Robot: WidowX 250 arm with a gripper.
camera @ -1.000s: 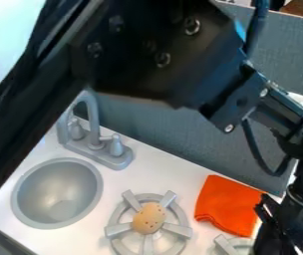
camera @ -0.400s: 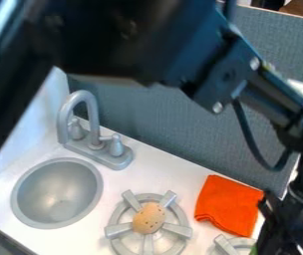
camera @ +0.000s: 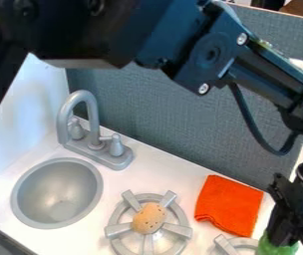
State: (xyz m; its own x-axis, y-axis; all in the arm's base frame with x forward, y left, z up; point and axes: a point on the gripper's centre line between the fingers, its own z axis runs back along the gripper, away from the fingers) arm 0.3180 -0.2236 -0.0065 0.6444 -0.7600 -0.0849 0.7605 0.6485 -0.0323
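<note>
Near the right edge hangs the black gripper (camera: 290,219), low in the camera view and pointing down. A green thing (camera: 274,246) is at its lower end, partly covered by it and cut off by the bottom edge; whether it is held cannot be told. Left of the gripper an orange cloth (camera: 228,205) lies folded on the white counter. Farther left, a light brown, potato-like thing with dark specks (camera: 149,218) rests on the middle of a grey burner (camera: 117,230).
A round grey sink (camera: 24,199) is at the left, with a grey faucet (camera: 93,119) behind it. A second burner (camera: 228,246) is partly visible beside the gripper. The grey panel (camera: 161,117) stands along the counter's back, under the arm's upper links.
The gripper has shifted right, and the arm's upper links have moved too. More of the green thing shows by the gripper. The cloth and the brown thing have stayed put.
</note>
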